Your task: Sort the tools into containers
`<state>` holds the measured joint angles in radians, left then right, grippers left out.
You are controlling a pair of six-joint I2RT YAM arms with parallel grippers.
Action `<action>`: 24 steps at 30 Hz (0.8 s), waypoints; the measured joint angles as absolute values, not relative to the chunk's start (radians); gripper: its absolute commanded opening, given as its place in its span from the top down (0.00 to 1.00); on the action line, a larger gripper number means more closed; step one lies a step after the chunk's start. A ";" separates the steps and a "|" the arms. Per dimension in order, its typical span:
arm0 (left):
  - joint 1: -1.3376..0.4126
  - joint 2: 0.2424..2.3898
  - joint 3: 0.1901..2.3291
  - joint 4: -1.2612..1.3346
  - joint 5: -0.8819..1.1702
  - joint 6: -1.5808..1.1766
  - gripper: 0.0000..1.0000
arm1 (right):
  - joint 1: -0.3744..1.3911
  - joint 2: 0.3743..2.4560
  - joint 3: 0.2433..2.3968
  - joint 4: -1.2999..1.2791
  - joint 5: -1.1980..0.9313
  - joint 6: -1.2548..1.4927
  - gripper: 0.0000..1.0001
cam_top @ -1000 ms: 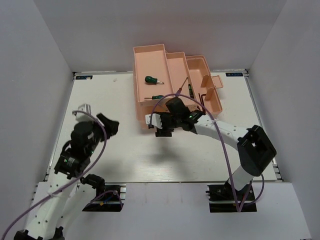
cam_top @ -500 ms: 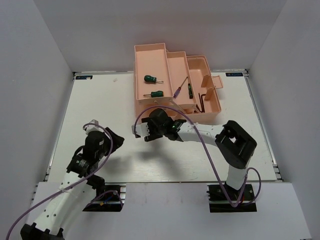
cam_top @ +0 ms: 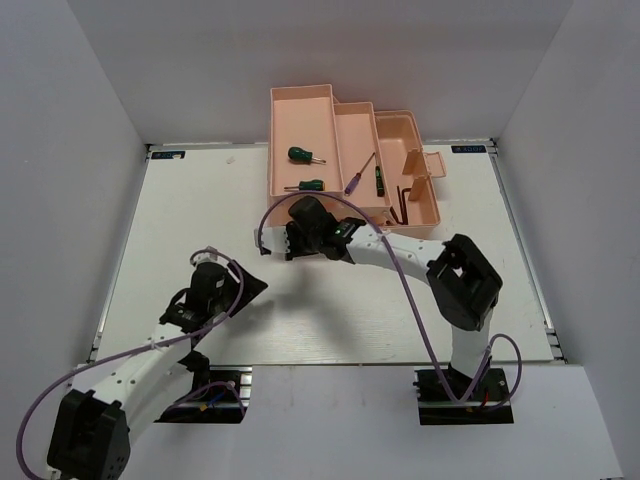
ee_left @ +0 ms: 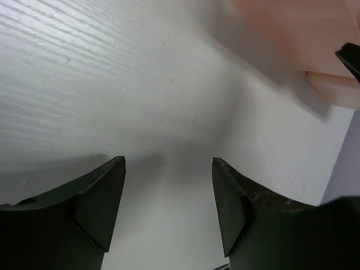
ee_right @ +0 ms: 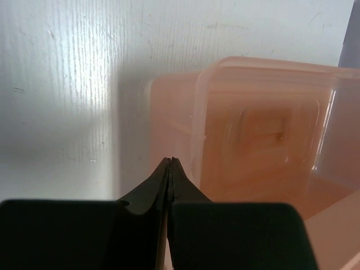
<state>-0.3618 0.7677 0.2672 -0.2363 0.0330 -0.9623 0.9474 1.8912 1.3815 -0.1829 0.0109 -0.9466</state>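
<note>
White surface [cam_top: 200, 220] in walled enclosure; toolbox [cam_top: 300, 110] at upper centre. Green-handled screwdrivers [cam_top: 300, 155] lie in left compartment, purple-handled screwdriver [cam_top: 360, 174] in middle one, hex keys [cam_top: 403, 195] in right one, count unclear. No loose tool visible, so sorting apparently complete. Right gripper [ee_right: 170, 160] pressed closed, empty, at toolbox near-left corner. Left gripper [ee_left: 169, 163] spread wide, empty, lower left.

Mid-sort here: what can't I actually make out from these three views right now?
1. Top view: the hex keys are a dark cluster, too small to count.
2. Top view: the right gripper has its fingertips hidden under its own wrist; only the right wrist view shows them shut.
3. Left wrist view: the toolbox is blurred and cut off by the frame edge.
4. Right wrist view: only a translucent corner shows; nothing inside can be read.
</note>
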 measured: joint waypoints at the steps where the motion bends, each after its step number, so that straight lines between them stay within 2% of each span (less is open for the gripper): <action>1: -0.362 0.792 0.267 -0.208 0.040 -0.970 0.27 | 0.947 1.886 1.394 -0.199 0.002 -0.936 1.00; 9: -0.362 1.002 0.268 -0.020 0.073 -1.025 0.27 | 0.947 1.786 1.520 -0.315 -0.048 -0.861 1.00; 10: -0.362 1.020 0.270 -0.010 0.073 -1.029 0.27 | 0.947 1.771 1.525 -0.315 -0.049 -0.859 0.92; 11: -0.362 1.034 0.271 0.001 0.073 -1.034 0.27 | 0.947 1.758 1.525 -0.315 -0.049 -0.855 0.77; 12: -0.362 1.042 0.274 0.009 0.073 -1.036 0.27 | 0.947 1.745 1.522 -0.313 -0.052 -0.856 0.55; 15: -0.363 1.031 0.277 0.019 0.072 -1.037 0.27 | 0.947 1.734 1.478 -0.296 -0.056 -0.870 0.41; 18: -0.364 0.991 0.277 0.007 0.068 -1.036 0.27 | 0.947 1.755 1.426 -0.300 -0.055 -0.876 0.36; 24: -0.364 0.915 0.273 -0.015 0.064 -1.026 0.27 | 0.947 1.840 1.417 -0.289 -0.030 -0.873 0.38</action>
<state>-0.3637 0.9146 0.2733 -0.0154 0.0635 -1.0264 0.9470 1.8397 1.4166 -0.2890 -0.0299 -0.8730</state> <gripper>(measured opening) 0.728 0.631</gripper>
